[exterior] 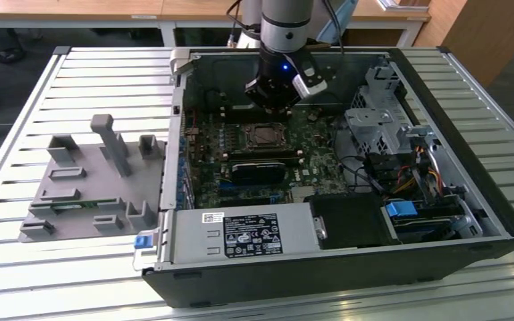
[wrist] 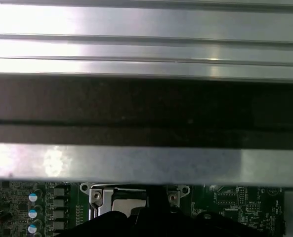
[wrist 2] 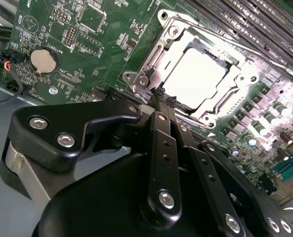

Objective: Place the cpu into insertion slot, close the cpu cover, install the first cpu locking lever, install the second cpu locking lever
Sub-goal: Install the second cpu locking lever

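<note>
Inside an open computer case (exterior: 471, 200), the cpu (wrist 2: 193, 79) lies flat in the insertion slot (exterior: 264, 136) on the green motherboard, its pale top glaring. The silver cpu cover (wrist 2: 153, 57) lies down around it, framing the chip through its window. My gripper (exterior: 272, 107) hangs just above the slot's far edge in the exterior view. In the second wrist view its black fingers (wrist 2: 158, 128) stand together, and the gripper (wrist 2: 161, 96) reaches the cover's rim with nothing seen between the tips. In the first wrist view, part of the metal cover (wrist: 119, 197) shows under the case wall.
A long black module (exterior: 262, 170) lies just in front of the slot. The power supply (exterior: 239, 234) sits at the case front, a drive cage (exterior: 377, 127) and cables on the exterior view's right. A grey fixture (exterior: 88, 180) rests on the slatted table. A coin battery (wrist 2: 41, 59) is near the gripper.
</note>
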You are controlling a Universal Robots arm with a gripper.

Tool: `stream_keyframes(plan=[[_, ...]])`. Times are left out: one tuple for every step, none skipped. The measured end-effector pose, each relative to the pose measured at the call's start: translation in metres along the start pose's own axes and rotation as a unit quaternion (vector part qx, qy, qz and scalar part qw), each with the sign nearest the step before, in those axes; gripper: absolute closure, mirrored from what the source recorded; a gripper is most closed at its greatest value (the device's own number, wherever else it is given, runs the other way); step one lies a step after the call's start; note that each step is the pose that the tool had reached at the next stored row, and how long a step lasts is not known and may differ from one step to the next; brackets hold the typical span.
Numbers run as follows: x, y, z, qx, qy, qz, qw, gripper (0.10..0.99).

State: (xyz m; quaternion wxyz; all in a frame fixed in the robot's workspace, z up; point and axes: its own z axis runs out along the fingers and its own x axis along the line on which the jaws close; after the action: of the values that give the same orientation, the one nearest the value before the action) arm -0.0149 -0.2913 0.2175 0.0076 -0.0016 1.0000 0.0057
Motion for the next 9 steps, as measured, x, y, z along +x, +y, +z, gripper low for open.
stream_keyframes(plan=[[-0.0001,-0.0006,0.0,0.0,0.0,0.0,1.0,0.98],[-0.0001,-0.0012,0.0,0.0,0.0,0.0,1.0,0.98],[-0.0001,-0.0018,0.0,0.0,0.0,0.0,1.0,0.98],[-0.0001,-0.0025,0.0,0.0,0.0,0.0,1.0,0.98],[-0.0001,-0.0032,0.0,0.0,0.0,0.0,1.0,0.98],[-0.0001,-0.0038,0.0,0.0,0.0,0.0,1.0,0.98],[-0.0001,-0.0042,0.0,0.0,0.0,0.0,1.0,0.98],[-0.0001,-0.0044,-0.0002,0.0,0.0,0.0,1.0,0.98],[-0.0001,-0.0047,-0.0006,0.0001,0.0001,0.0,1.0,0.98]])
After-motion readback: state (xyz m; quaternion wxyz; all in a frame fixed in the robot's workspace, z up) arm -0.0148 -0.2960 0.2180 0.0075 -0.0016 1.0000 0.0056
